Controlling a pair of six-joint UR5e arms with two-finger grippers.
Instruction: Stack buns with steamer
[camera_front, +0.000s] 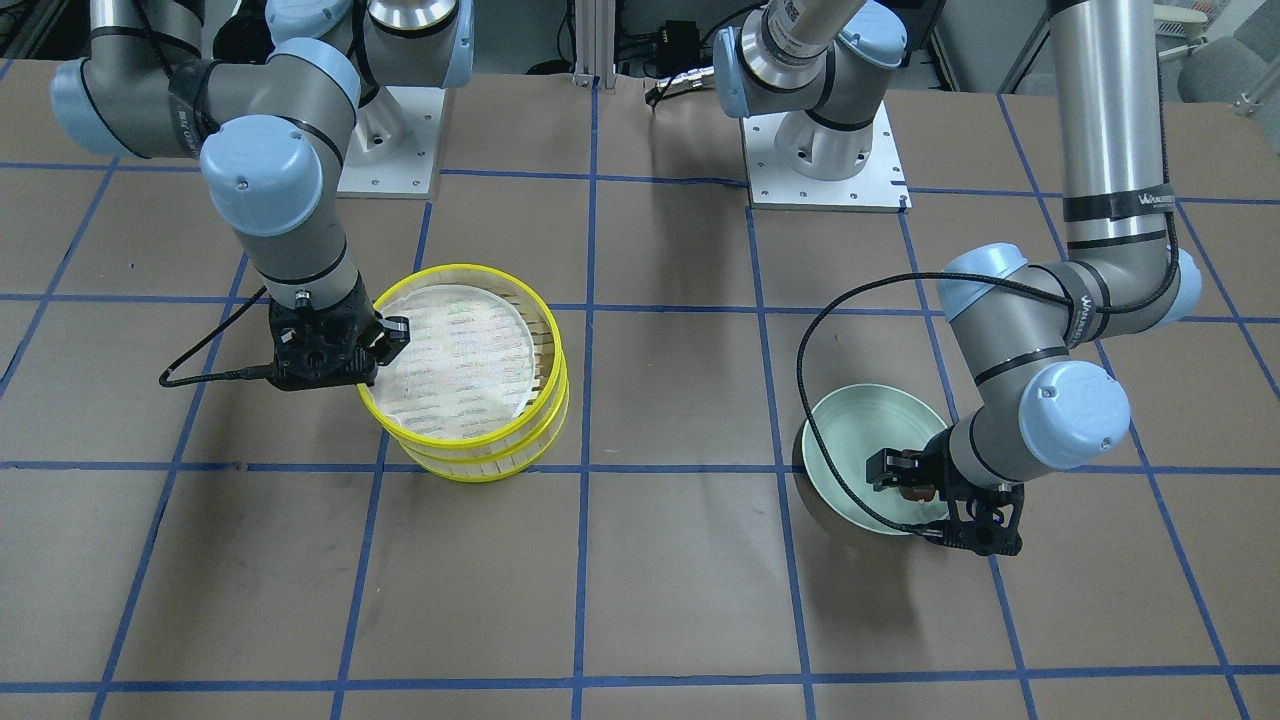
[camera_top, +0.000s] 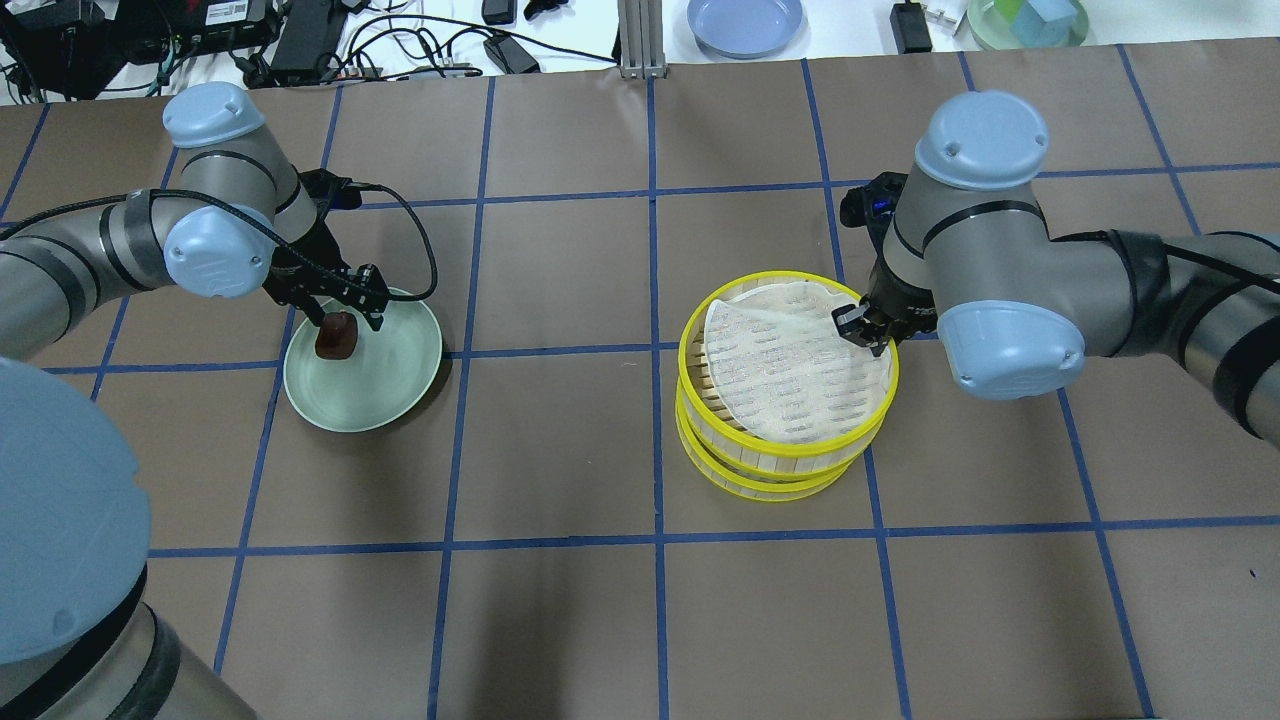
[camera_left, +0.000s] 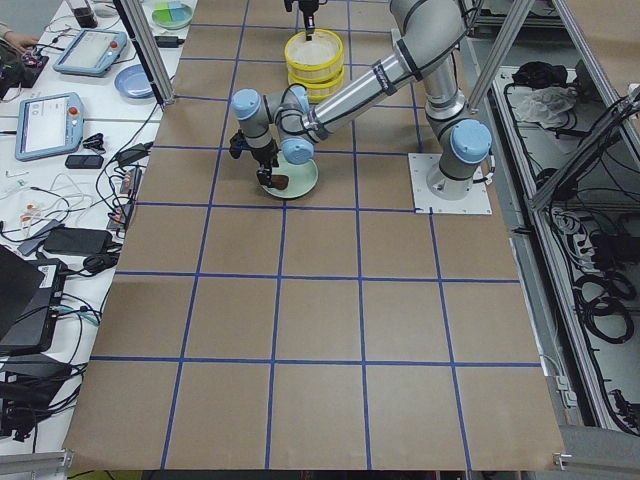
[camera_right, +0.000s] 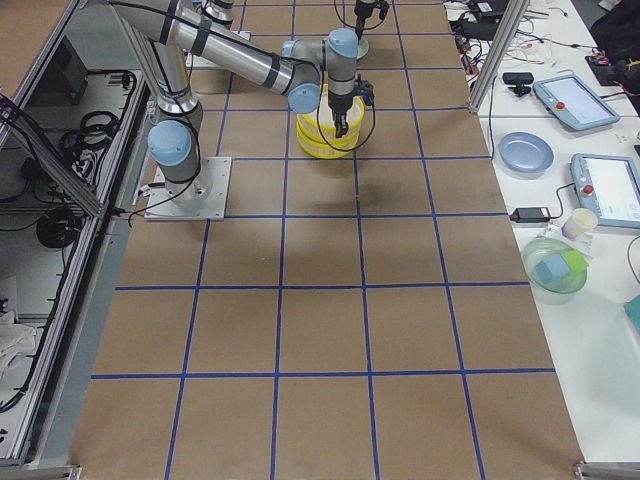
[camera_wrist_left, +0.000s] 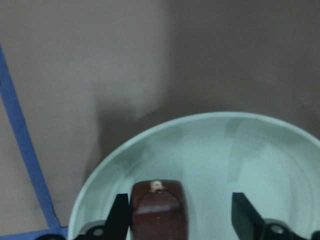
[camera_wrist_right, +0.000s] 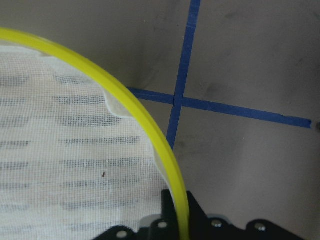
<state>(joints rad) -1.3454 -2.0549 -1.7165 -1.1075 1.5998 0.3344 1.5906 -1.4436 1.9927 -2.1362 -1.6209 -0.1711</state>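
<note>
The dark reddish-brown bun (camera_top: 336, 335) lies on a pale green plate (camera_top: 395, 385). My left gripper (camera_top: 345, 308) is open and straddles it. In the left wrist view the bun (camera_wrist_left: 159, 210) sits by one of the fingers (camera_wrist_left: 120, 215), with a gap to the other. A yellow-rimmed bamboo steamer stack (camera_top: 783, 277) with a white cloth liner (camera_top: 790, 365) stands on the robot's right side. My right gripper (camera_top: 858, 325) is shut on the top tier's rim (camera_wrist_right: 135, 110). The top tier sits a little offset on the tiers below. The cream-white bun is out of view.
A blue plate (camera_top: 745, 22), a green bowl with blocks (camera_top: 1028, 20) and cables lie beyond the far table edge. The arm bases (camera_front: 825, 150) stand at the robot's side. Brown paper with blue tape lines covers the table (camera_top: 650, 600).
</note>
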